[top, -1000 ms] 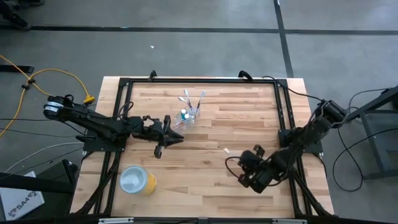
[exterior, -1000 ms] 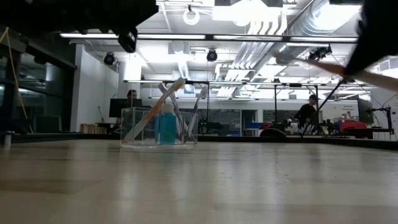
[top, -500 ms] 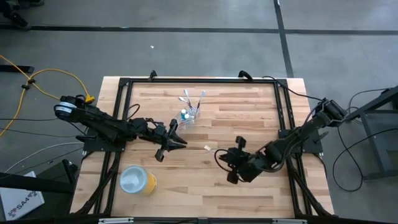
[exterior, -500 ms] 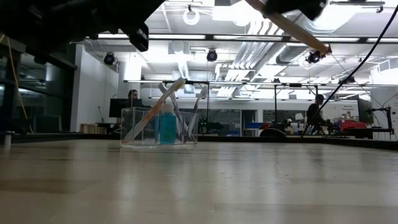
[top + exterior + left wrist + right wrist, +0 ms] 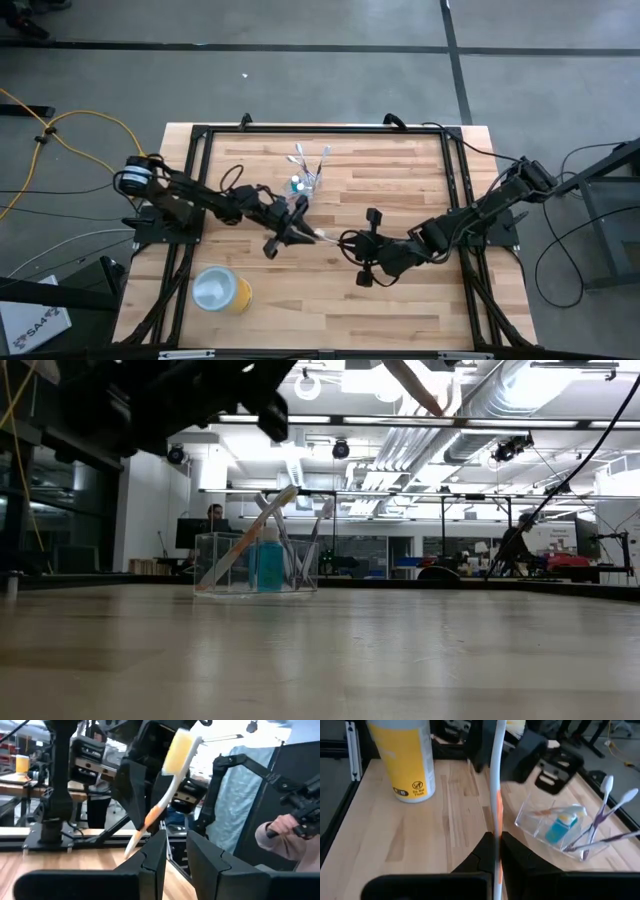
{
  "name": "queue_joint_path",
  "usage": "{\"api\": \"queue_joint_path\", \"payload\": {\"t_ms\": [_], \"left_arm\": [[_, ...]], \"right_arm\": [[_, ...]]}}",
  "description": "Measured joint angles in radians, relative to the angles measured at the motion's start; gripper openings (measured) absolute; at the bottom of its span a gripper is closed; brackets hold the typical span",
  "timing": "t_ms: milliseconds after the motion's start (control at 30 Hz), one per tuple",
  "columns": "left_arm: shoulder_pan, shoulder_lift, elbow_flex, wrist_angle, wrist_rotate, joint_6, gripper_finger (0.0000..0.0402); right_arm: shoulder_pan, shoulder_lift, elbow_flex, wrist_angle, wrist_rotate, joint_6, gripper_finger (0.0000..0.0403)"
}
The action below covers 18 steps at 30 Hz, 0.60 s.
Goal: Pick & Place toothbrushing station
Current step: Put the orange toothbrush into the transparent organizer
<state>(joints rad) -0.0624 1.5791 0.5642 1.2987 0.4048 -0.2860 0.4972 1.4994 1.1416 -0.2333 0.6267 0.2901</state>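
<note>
R tool pinching white/orange toothbrush has moved to bench centre; L tool, fingers part-spread, came to meet it — likely handover toward clear cup.

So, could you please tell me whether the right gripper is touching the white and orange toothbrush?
Touching. In the right wrist view, the right gripper has its jaws shut on the toothbrush, whose handle runs down between them.

1. A light wooden table with a black frame along its edges.
2. A clear plastic cup stands on it, holding toothbrushes and a blue tube.
3. A yellow wipes canister stands well apart from the clear plastic cup, toward the table's left near corner.
</note>
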Motion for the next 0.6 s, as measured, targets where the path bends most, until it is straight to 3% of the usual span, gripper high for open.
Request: {"api": "queue_joint_path", "payload": {"t_ms": [167,600], "left_arm": [[0.002,0.038,0.057,-0.001,0.020,0.050,0.0072],[0.014,0.038,0.071,0.002,-0.061,0.155,0.0072]], "right_arm": [[-0.002,0.000,0.000,0.031,-0.001,-0.033,0.0004],[-0.008,0.000,0.000,0.057,-0.001,-0.068,0.0004]]}}
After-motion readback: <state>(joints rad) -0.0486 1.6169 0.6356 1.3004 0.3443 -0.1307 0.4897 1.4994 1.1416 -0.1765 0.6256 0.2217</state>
